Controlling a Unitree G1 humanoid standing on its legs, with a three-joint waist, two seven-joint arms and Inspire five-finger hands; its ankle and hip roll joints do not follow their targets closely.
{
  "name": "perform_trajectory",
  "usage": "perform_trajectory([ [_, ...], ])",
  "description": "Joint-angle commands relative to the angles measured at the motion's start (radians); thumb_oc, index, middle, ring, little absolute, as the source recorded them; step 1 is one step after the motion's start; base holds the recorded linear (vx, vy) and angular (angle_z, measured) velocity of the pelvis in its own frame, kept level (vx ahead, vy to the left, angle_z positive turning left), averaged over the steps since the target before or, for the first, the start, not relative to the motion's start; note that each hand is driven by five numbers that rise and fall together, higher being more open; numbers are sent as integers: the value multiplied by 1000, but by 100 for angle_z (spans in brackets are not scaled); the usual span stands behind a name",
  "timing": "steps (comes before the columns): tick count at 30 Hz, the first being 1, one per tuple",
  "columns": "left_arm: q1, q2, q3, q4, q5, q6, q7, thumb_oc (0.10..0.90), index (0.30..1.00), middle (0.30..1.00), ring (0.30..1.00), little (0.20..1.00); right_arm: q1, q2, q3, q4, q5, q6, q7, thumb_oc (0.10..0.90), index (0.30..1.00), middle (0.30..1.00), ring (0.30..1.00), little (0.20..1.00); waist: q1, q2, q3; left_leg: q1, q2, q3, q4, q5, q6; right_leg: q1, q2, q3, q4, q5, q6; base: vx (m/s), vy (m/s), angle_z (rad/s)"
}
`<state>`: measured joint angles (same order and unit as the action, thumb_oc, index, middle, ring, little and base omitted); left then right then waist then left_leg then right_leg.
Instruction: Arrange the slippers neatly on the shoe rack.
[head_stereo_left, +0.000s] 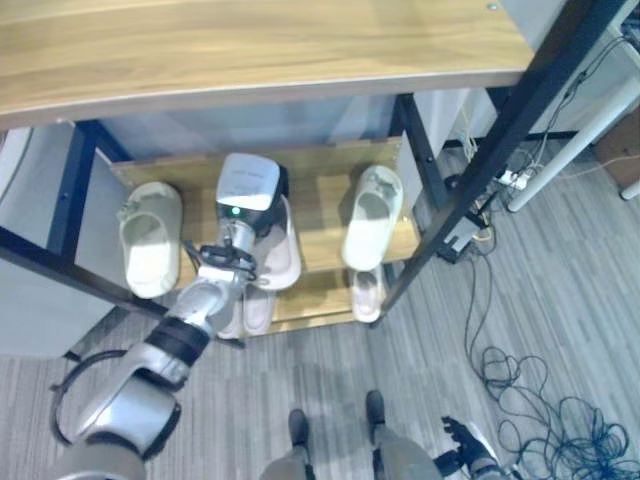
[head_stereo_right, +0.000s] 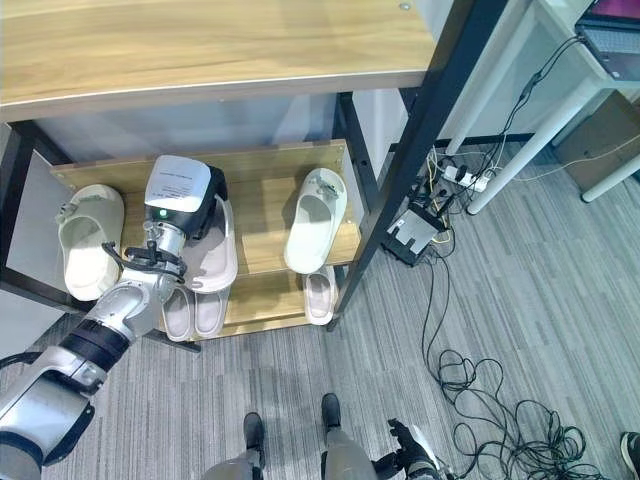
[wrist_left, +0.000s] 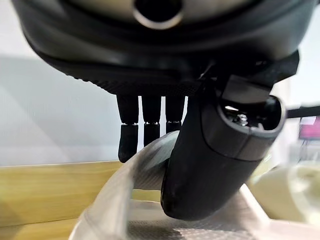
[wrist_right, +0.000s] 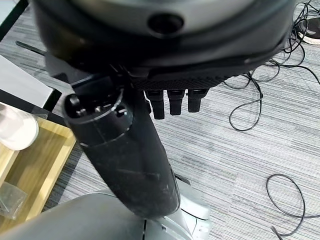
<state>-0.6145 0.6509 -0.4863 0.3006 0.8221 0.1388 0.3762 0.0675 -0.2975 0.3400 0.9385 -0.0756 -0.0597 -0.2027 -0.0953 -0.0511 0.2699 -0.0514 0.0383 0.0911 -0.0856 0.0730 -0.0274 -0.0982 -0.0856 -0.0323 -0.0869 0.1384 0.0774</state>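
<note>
A grey striped carpet floor (head_stereo_right: 520, 300) runs under a black metal-framed shoe rack with light wooden shelves (head_stereo_left: 320, 200), whose broad top board (head_stereo_left: 250, 45) spans the far side of the scene; white table legs (head_stereo_right: 520, 150) and a power strip (head_stereo_right: 462, 176) with tangled black cables (head_stereo_right: 480, 400) lie to the right. On the middle shelf, a cream moulded foam slipper (head_stereo_left: 150, 240) lies at the left and a matching cream slipper (head_stereo_left: 372, 218) at the right, both smooth and rounded. Between them lies a pale pink slipper (head_stereo_left: 282, 250), with the left hand (head_stereo_left: 248, 185) over it; in the left wrist view the thumb and fingers (wrist_left: 129, 135) curl round its pale rim. Further pale pink slippers (head_stereo_right: 195, 310) and a single one (head_stereo_right: 320, 293) sit on the lowest shelf. The right hand (head_stereo_right: 405, 440) hangs near the floor, fingers (wrist_right: 175, 100) loosely straight, holding nothing.
</note>
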Motion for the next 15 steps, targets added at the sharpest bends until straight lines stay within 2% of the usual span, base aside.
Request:
perform_trajectory([
  [1, 120, 17, 201, -335, -85, -157, 59, 400, 300, 300, 300, 300, 19, 6, -33, -16, 8, -14, -37, 800, 900, 900, 900, 900, 62, 40, -52, 68, -18, -15, 12, -108, 9, 80, -18, -32, 38, -131, 76, 11, -25, -4],
  [5, 356, -17, 282, -491, -148, -229, 50, 400, 300, 300, 300, 300, 11, 27, -44, 6, 4, -8, -38, 800, 900, 900, 900, 900, 91, 42, -75, 88, -18, -29, 48, -134, 13, 119, -20, -44, 47, -148, 68, 25, -38, 15],
  [6, 461, -31, 305, -535, -190, -256, 38, 400, 300, 300, 300, 300, 9, 34, -50, 14, 0, -4, -38, 800, 900, 900, 900, 900, 109, 41, -85, 97, -15, -42, 65, -145, 15, 135, -21, -45, 54, -159, 62, 16, -56, 13],
  [12, 661, -77, 302, -562, -283, -294, 8, 400, 300, 300, 300, 300, 0, 45, -45, 43, 3, -2, -37, 800, 900, 900, 900, 900, 137, 44, -100, 126, -13, -58, 70, -151, 19, 180, -24, -63, 47, -170, 55, 18, -42, 14],
  [15, 672, -83, 265, -530, -305, -291, -27, 400, 300, 300, 300, 300, -9, 39, -45, 57, 11, 1, -40, 800, 900, 900, 900, 900, 142, 46, -92, 122, -12, -64, 86, -153, 20, 182, -25, -63, 45, -169, 53, 1, -21, 9],
])
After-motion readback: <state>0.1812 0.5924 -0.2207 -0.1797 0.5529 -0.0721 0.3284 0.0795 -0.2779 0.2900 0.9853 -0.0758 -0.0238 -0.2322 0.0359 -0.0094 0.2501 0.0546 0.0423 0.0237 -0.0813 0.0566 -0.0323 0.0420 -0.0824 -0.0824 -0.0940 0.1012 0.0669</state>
